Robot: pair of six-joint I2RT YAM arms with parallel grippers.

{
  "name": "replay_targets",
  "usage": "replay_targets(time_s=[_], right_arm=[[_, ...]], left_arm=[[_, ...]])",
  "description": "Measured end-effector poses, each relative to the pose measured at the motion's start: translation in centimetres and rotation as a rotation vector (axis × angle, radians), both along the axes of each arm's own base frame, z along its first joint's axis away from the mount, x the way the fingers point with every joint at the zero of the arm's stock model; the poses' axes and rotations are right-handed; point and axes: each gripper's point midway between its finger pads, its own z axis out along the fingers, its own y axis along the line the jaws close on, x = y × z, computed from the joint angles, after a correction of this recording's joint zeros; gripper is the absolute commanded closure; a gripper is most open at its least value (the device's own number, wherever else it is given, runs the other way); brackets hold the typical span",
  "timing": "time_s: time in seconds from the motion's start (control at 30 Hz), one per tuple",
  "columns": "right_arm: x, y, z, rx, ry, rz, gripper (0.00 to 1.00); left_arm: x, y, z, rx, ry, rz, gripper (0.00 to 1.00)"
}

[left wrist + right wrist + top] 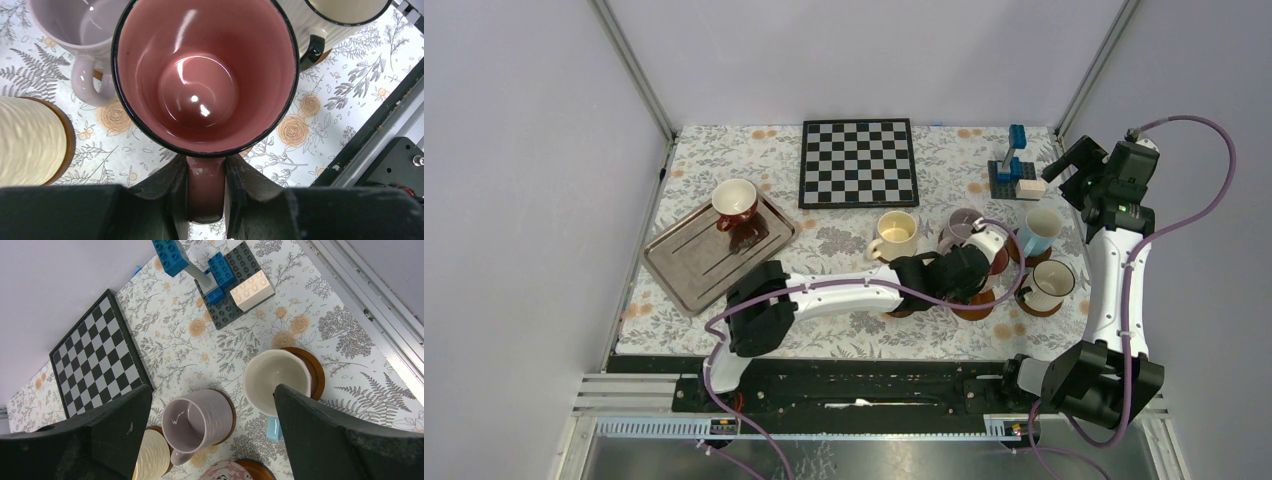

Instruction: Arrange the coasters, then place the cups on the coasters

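Observation:
My left gripper is shut on the handle of the pink cup, right of the table's middle. The cup is upright over a coaster; I cannot tell whether it touches it. The cream-yellow cup, lilac cup, light blue cup and white dark-rimmed cup each stand on a wooden coaster. The dark red cup stands on the metal tray. My right gripper hangs open high above the cups.
A chessboard lies at the back centre. A block build on a dark plate stands at the back right. The left arm stretches across the front of the table. The table's metal rail runs well away from the pink cup.

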Motion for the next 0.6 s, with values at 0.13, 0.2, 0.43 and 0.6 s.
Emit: replay_targets(time_s=[0.13,0.2,0.43,0.6], right_arm=[[0.0,0.0,0.0,0.0,0.0,0.001,0.0],[0.0,0.1,-0.2,0.003,0.0,0.004,0.0],[0.0,0.4,-0.7,0.016,0.007,0.021,0.0],[0.0,0.5,-0.7,0.018,0.007,0.024,0.0]], left_arm=[[-0.5,-0.1,-1.1,0.018,0.009,-0.015,1.0],[-0.7,-0.1,-1.4,0.023,0.014,-0.021,1.0],[-0.9,-0.4,-1.7,0.013,0.016,-0.03,1.0],[-1.2,0.3,-3.2,0.042,0.029,-0.031,1.0]])
